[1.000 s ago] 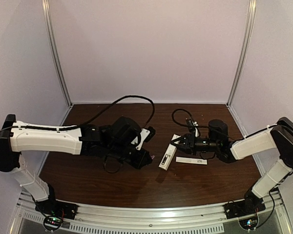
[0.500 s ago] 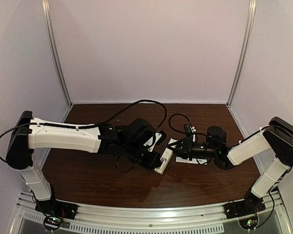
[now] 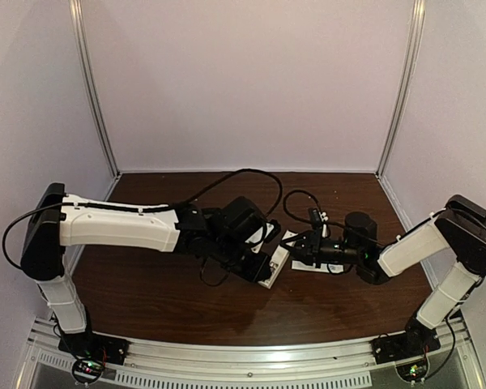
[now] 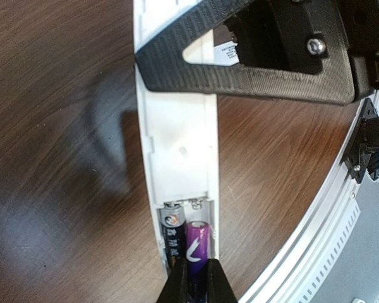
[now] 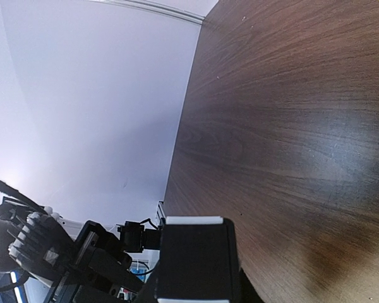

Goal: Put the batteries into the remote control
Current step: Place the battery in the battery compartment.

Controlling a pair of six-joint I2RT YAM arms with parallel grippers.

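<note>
Two arms meet over the middle of the dark wooden surface (image 3: 146, 300) in the top view. The left hand (image 3: 265, 267) sits over the near end of the remote control (image 3: 278, 261), which is held up above the surface. The right hand (image 3: 301, 249) is at its far end. A flat white strip (image 3: 312, 268) lies just beside the remote, partly under the right arm.

From the left wrist, the remote runs straight away from the camera with its battery bay open at the near end. Side by side in the bay are a dark battery (image 4: 170, 232) and a purple battery (image 4: 198, 243). The left hand's fingers (image 4: 179, 285) are nearly closed, pinching the near end of the purple battery. A black finger (image 4: 271, 76) of the right hand lies across the remote's far end.

From the right wrist, wood grain fills the right side and a pale wall (image 5: 82, 95) the left, with the left arm (image 5: 44, 243) low in the corner. The right hand is partly closed. It clamps the remote.
</note>
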